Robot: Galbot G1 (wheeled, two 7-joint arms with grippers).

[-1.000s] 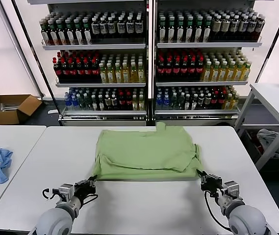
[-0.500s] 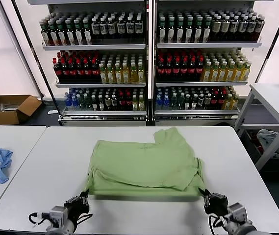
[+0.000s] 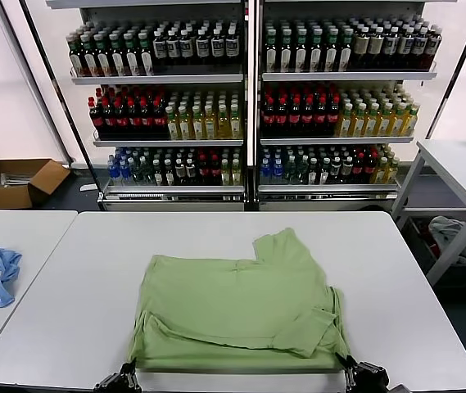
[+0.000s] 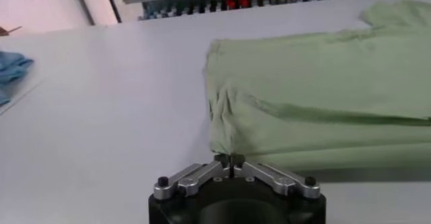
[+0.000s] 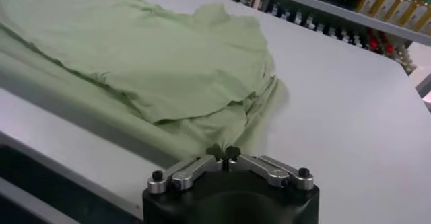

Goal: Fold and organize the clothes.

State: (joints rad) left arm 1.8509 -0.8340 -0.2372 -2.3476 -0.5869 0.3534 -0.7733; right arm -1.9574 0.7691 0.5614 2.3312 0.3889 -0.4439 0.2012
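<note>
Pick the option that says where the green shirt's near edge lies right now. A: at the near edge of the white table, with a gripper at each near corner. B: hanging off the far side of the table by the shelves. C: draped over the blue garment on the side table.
A: the green shirt lies flat on the white table, its near corners at the left gripper and right gripper, both opening to let go of the cloth.

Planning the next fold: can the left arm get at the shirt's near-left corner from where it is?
Probably yes: the left gripper sits right at the green shirt's near-left corner, nothing between them.
</note>
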